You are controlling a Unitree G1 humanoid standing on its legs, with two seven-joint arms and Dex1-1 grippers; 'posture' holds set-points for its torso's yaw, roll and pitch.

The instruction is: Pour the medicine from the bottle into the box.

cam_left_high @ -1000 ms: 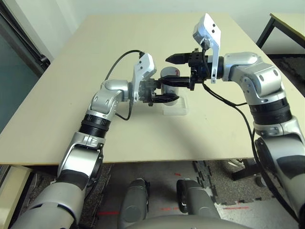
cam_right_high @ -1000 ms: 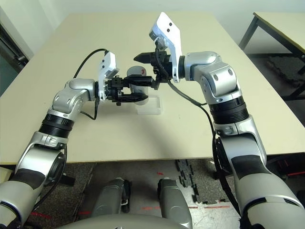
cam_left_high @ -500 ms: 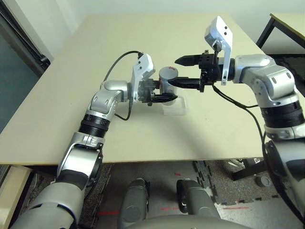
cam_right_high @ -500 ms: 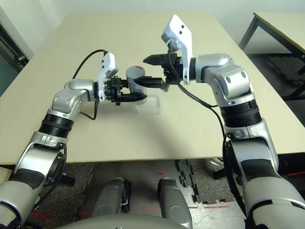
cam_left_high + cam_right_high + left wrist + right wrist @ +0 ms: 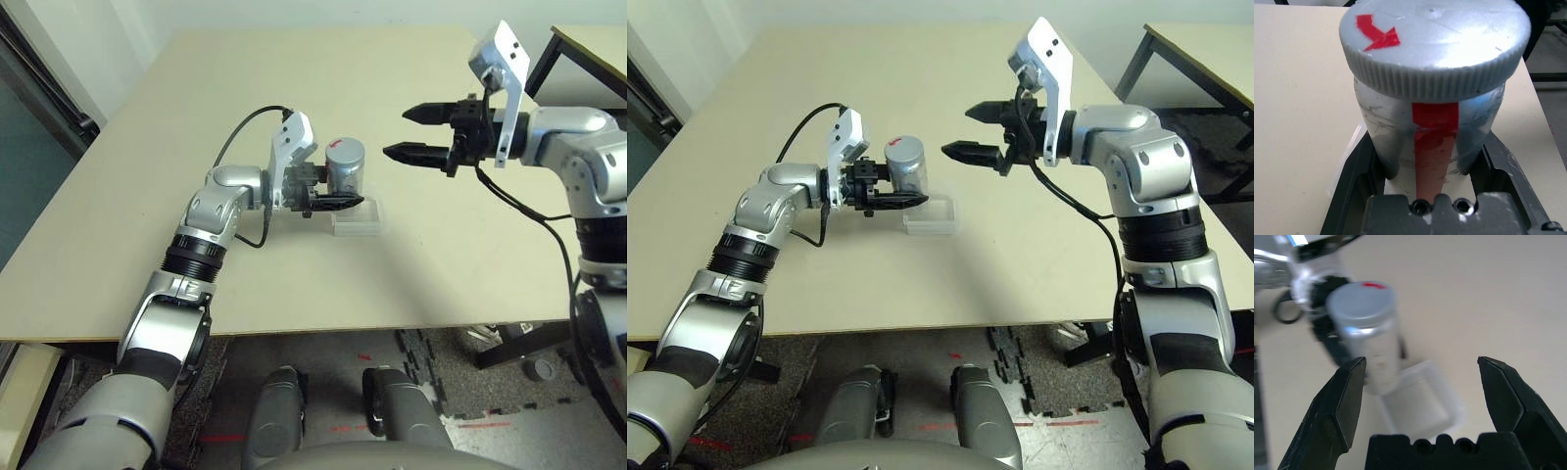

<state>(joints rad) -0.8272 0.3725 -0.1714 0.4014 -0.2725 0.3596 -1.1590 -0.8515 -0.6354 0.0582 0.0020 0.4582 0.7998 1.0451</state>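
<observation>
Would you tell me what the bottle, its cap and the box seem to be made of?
Bottle: probably clear, glossy plastic, judging by its see-through, scuffed wall, though glass is possible.
Cap: likely grey plastic with a satin sheen and ribbed edge; painted metal isn't excluded.
Box: apparently thin translucent plastic, as the tabletop's tone shows through.

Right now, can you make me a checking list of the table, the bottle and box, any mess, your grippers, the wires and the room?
Surface: pale table, nothing seen spilled
Bottle: upright, grey cap on, red marks on cap and side
Box: clear, shallow, on the table beside the bottle
Pill: can't tell if one is inside the bottle
Clutter: nothing seen
Left gripper: closed around the bottle
Right gripper: open, holding nothing, apart from the bottle
Cables: black ones looped by both arms
Surroundings: second table off to the right, white wall behind
</observation>
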